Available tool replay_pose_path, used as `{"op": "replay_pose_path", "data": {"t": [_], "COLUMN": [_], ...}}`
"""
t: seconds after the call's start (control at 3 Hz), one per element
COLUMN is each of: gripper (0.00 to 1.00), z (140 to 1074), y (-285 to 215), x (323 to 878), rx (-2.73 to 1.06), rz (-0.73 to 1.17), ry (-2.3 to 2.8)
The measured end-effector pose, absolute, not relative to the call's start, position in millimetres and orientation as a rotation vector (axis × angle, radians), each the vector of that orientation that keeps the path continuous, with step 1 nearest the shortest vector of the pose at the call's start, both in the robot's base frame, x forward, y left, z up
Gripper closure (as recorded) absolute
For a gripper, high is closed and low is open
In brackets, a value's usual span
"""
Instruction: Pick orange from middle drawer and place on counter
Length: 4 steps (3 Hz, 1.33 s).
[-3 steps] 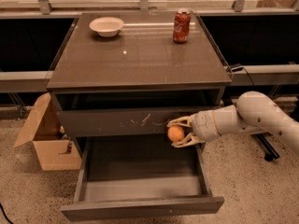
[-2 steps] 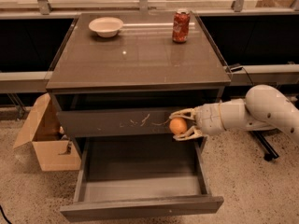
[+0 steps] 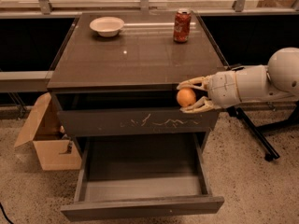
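My gripper [image 3: 186, 97] comes in from the right and is shut on the orange [image 3: 186, 97], one pale finger above it and one below. It holds the fruit in the air just below the front right edge of the counter [image 3: 135, 55], above the scratched drawer front [image 3: 140, 122]. The middle drawer [image 3: 140, 183] stands pulled out below, its grey floor bare.
A white bowl [image 3: 107, 26] sits at the counter's back left and a red soda can [image 3: 182, 25] at its back right. An open cardboard box [image 3: 46, 139] stands on the floor to the left. Black stand legs [image 3: 254, 134] lie on the floor at right.
My gripper has lifted the orange from in front of the scratched drawer front to just under the counter's edge.
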<state>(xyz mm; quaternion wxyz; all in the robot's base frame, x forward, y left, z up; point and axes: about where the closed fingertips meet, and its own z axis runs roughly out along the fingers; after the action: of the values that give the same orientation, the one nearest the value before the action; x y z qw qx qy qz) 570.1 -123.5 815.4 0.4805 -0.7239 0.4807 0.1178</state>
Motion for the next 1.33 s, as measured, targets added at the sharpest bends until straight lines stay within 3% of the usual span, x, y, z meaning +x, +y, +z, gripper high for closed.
{"op": "replay_pose_path", "data": {"t": [0.67, 1.33], "gripper": [1.0, 1.0], "z": [827.4, 895.4], "y": [-118.6, -99.0], "x": [584.5, 667.6], "rx": [-1.766, -1.637], "rz": [0.274, 0.266], "ry": [1.151, 1.049]}}
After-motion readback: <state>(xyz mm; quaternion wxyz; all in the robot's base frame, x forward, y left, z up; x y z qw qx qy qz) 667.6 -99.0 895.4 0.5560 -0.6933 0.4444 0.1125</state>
